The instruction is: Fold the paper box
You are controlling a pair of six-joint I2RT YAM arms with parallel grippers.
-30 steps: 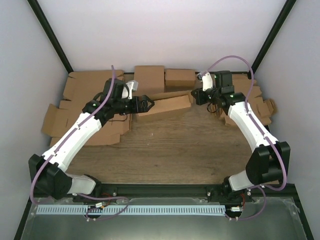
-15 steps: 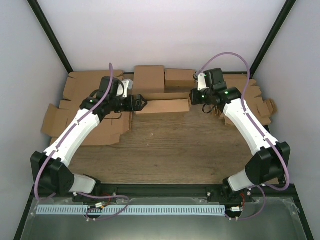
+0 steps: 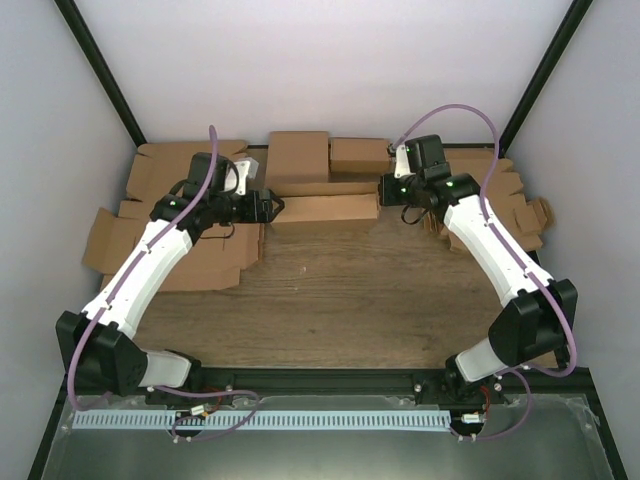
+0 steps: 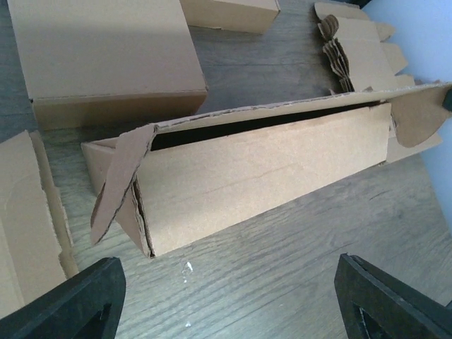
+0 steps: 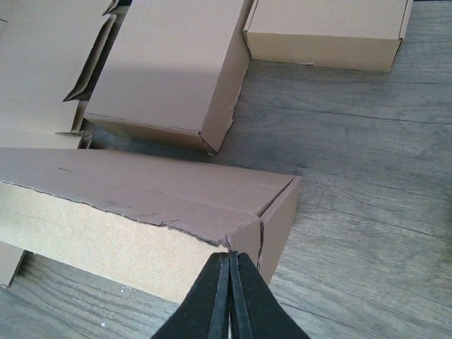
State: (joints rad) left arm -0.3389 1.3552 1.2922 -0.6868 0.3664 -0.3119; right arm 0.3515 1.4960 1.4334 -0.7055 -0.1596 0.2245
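The right gripper (image 5: pixel 229 263) has its black fingers pressed flat together, their tips meeting at the torn upper corner of the long plain brown corrugated paper box (image 5: pixel 134 194); whether any card lies between them cannot be told. The left gripper (image 4: pixel 226 282) is spread wide, one finger at each lower corner of its wrist view, holding nothing and facing the box's other end. The box is held up above the wooden table (image 5: pixel 367 212) between the two grippers, its lid gaping along a dark slot, a loose side flap (image 4: pixel 121 180) hanging out at the left end and a rounded tab (image 4: pixel 417 116) standing out at the right. Just behind it sits a closed square brown cardboard box (image 5: pixel 173 67), with a smaller closed brown cardboard box (image 5: pixel 328 28) beside that. A stack of flat notched cardboard blanks (image 4: pixel 360 53) lies past the right end.
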